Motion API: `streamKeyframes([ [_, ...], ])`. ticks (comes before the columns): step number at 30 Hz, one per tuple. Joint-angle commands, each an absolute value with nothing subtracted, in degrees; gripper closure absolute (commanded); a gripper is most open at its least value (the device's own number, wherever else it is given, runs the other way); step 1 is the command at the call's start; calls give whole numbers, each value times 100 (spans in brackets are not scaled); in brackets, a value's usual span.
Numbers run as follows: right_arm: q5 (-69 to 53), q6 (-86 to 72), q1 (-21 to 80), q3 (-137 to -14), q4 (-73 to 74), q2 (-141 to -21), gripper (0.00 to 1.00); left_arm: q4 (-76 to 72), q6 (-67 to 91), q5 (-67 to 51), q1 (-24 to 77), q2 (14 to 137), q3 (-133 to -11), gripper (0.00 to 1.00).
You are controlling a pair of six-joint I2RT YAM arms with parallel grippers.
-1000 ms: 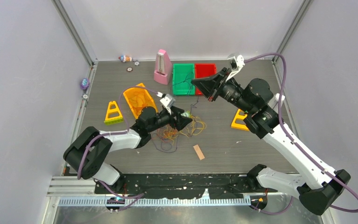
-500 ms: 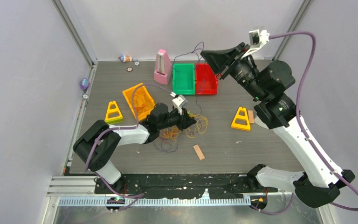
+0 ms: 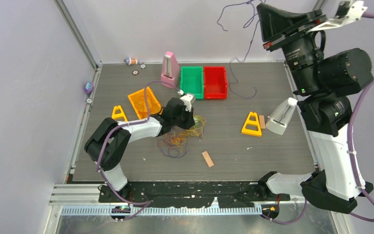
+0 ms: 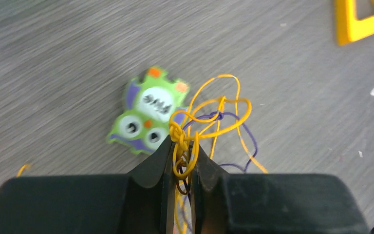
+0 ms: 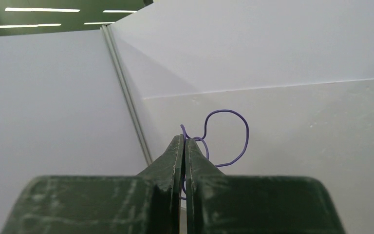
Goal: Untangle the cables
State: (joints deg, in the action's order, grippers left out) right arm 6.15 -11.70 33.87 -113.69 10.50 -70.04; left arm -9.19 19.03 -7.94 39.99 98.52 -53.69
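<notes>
Two arms, very different poses: the right one towers upright, right gripper (image 5: 184,142) pinched shut on a purple cable (image 5: 247,134) that dangles to the table near the red bin (image 3: 215,83). The left arm reaches low, left gripper (image 4: 180,146) clamping an orange cable knot (image 4: 177,130) beside a green owl (image 4: 148,114). Bin contents unclear.

Grey surface (image 3: 272,156): green bin (image 3: 191,83) touching red bin (image 3: 215,82) at back, pink metronome (image 3: 169,69) just left. Orange basket (image 3: 144,102), yellow triangles (image 3: 252,124), wood block (image 3: 207,159), white metronome (image 3: 281,117), owl card (image 4: 148,114). Mid-surface: tangled cables (image 3: 175,141).
</notes>
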Motion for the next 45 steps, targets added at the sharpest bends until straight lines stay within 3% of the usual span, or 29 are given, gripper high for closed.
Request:
streamKeyframes([
  [1, 1062, -747, 3350, -11904, 1385, -7121, 95, -594, 2310, -514, 3609, 9662, -5248, 87],
  [12, 1513, -714, 3148, -10456, 982, -6989, 95, -1980, 1875, 522, 3551, 7598, -3567, 100],
  [17, 1306, -977, 2764, -10125, 834, -7377, 95, -2520, 1843, 852, 3551, 7026, -3047, 100],
  [27, 953, -1536, 2142, -9726, 168, -8293, 95, -2803, 1907, 1030, 3551, 6666, -2728, 100],
  [45, 568, -1509, 1819, -10193, -415, -10076, 95, -2972, 1881, 1072, 3557, 6594, -2636, 100],
])
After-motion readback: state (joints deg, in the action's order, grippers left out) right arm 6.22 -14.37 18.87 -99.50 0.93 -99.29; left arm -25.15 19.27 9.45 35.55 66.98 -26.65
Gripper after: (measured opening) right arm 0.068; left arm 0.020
